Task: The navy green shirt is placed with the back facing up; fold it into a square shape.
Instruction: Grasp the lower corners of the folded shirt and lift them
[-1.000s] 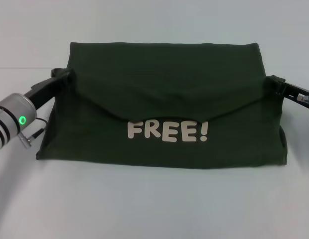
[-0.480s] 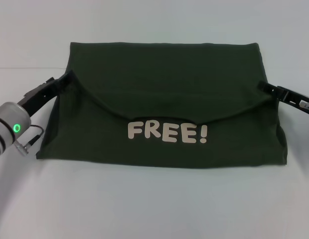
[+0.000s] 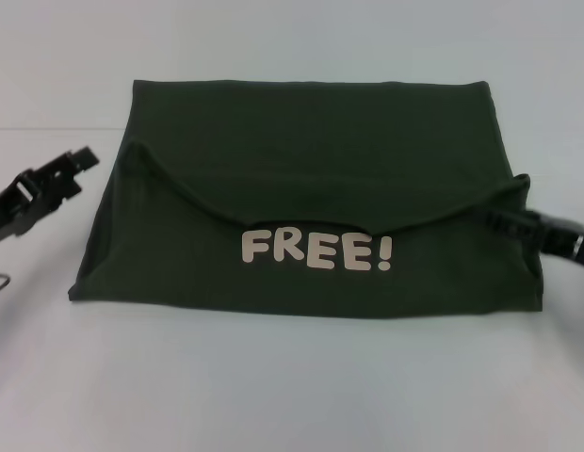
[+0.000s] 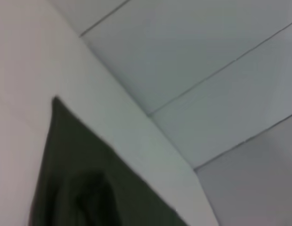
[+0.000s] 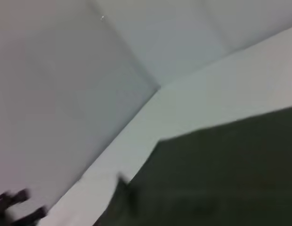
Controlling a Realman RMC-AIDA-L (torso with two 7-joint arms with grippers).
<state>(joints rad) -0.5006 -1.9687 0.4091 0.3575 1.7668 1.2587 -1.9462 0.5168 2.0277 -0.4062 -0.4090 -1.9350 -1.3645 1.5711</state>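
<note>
Fingers on your left gripper point(image 3: 75, 162) stood wide apart around nothing, clear of the cloth and beside the shirt's left edge. Your right gripper point(image 3: 507, 221) hovered above the shirt's right edge at the end of the folded-over flap, its fingers spread.

You had the navy green shirt point(image 3: 311, 169) lying flat in the middle of the table point(image 3: 292, 395), folded into a wide band, with an upper flap turned down just above the cream lettering point(image 3: 317, 250). I judged you were between folds: the shape was wider than it was deep, not yet a square. Your next move would likely call for gripping one side edge and carrying it across toward the other, keeping the layers from slipping.

The table was pale, plain and smooth; behind it stood a light wall point(image 4: 207, 56) with thin seams.
</note>
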